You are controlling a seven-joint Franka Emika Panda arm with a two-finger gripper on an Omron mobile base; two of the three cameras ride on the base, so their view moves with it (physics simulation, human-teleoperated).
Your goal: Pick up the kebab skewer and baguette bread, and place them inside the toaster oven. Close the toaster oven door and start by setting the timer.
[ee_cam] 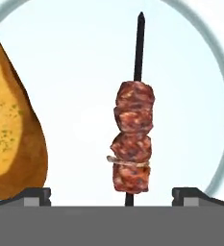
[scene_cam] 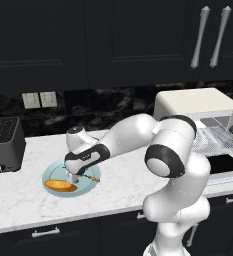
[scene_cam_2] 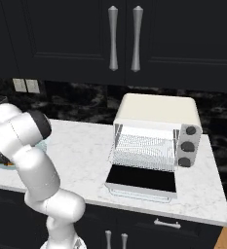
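Hand view: gripper [ee_cam: 112, 194] spread wide, fingertips either side of the kebab skewer [ee_cam: 132, 137], not clamped on it. Skewer flat on the blue plate [ee_cam: 190, 96], baguette bread [ee_cam: 10, 129] just left. Toaster oven [scene_cam_2: 156, 141] well right along the counter, door [scene_cam_2: 141, 179] dropped open.

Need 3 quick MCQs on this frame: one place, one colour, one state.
1. Where does the kebab skewer lie?
A. on the oven rack
B. on the plate
C. on the slot toaster
2. What colour is the plate?
A. light blue
B. red
C. black
3. How is the toaster oven door?
A. shut
B. removed
C. folded down open

Key: 1 B, skewer lies beside the baguette bread on the plate under the open pincer; 2 A, its rim shows pale blue; 3 C, the door lies flat before the toaster oven.
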